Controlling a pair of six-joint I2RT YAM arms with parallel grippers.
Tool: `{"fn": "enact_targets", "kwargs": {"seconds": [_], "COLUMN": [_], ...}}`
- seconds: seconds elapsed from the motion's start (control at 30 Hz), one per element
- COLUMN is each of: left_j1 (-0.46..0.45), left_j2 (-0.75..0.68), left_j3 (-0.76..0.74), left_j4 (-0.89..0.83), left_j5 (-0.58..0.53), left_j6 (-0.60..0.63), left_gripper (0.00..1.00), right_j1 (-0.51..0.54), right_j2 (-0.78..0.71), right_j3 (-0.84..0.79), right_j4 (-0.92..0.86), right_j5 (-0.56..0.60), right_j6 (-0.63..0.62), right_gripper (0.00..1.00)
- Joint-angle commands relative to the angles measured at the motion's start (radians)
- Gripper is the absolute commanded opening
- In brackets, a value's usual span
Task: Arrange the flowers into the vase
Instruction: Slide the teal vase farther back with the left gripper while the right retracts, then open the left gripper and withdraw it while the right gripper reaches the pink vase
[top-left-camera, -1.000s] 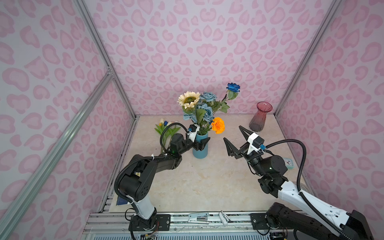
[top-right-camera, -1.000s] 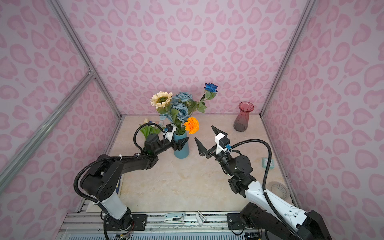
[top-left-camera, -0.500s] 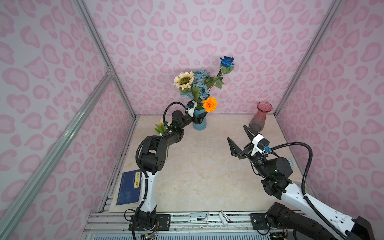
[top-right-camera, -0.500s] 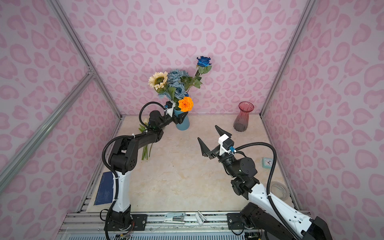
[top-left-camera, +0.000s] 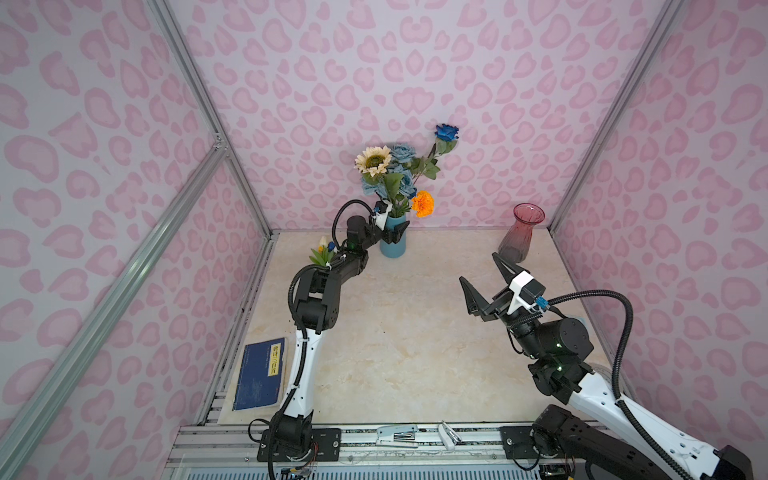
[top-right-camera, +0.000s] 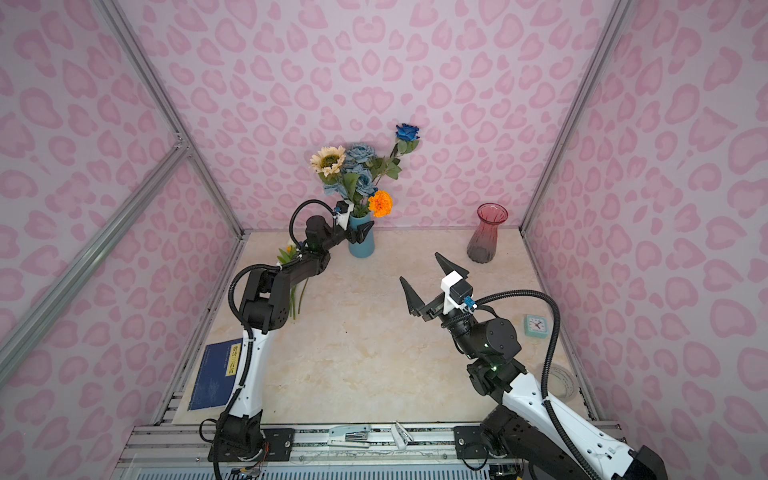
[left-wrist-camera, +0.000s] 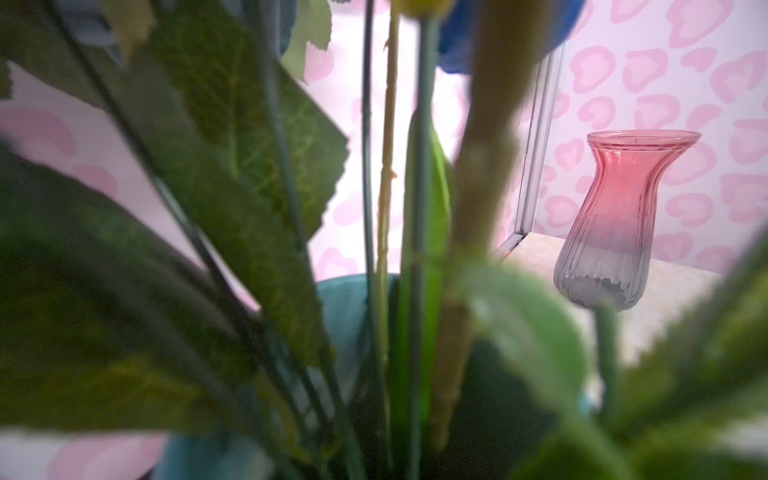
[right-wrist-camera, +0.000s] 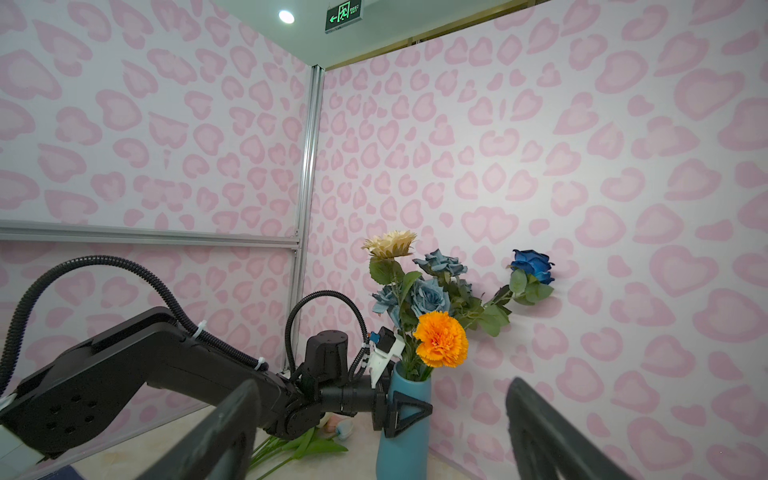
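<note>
**Table** (top-left-camera: 395, 353): marble-look top inside pink-patterned walls. Clock directions are read off the top views, with 12 at the back wall.

**Left arm** (top-left-camera: 305, 357): stretched far out toward 12 o'clock.

**Right arm** (top-left-camera: 557, 340): folded at 4 o'clock with the wrist tipped upward. It is probably parked there to stay clear of the left arm's work.

**Flowers** (top-left-camera: 395, 178): the main bunch stands in the blue vase (top-left-camera: 392, 248) at 12 o'clock, near the back wall.
- The cream sunflower (top-left-camera: 372, 160) leans toward 10.
- The bright blue rose (top-left-camera: 446, 132), on the longest stem, leans toward 2.
- The dusty-blue roses (top-left-camera: 402, 153) fill the middle.
- The orange marigold (top-left-camera: 423, 203) hangs low by the rim.

The spread looks top-heavy, which is a likely reason for gripping the vase body and not the stems.

**Pink glass vase** (top-left-camera: 517, 237): empty and upright in the 2 o'clock corner, well apart from the rest.

**Left gripper** (top-left-camera: 395, 233): the jaws stand wide on either side of the blue vase. In the right wrist view one jaw lies flat against its near wall, so the gripper is judged to be clasping the vase. The vase base appears to sit on the table.

**Right gripper** (top-left-camera: 478, 267): the jaws are spread with nothing between them, above the table at 3 o'clock.

**Tulips** (top-left-camera: 324, 249): a small bunch lying flat at 10 o'clock, partly under the left forearm and not yet in any vase. Judgement: these are the part of the task left to do.
</note>
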Motion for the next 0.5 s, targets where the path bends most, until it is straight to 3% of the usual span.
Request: {"fn": "enact_targets", "kwargs": {"seconds": [0.0, 0.23, 0.47], "left_j1": [0.008, 0.008, 0.017], "left_j2": [0.021, 0.003, -0.111], "left_j3": [0.031, 0.011, -0.119], "left_j4": [0.095, 0.108, 0.123], "left_j5": [-0.007, -0.021, -0.003], "left_j6": [0.004, 0.0, 0.022], "left_gripper": [0.73, 0.99, 0.97], "right_j1": [0.001, 0.001, 0.001], "right_j2": [0.003, 0.021, 0.041], "right_j3": [-0.007, 0.007, 0.006], "right_j4": [-0.002, -0.007, 0.015], "right_j5": [0.015, 0.012, 0.016], "right_j6": [-0.003, -0.011, -0.009], "right_gripper": [0.92, 0.92, 0.92]}}
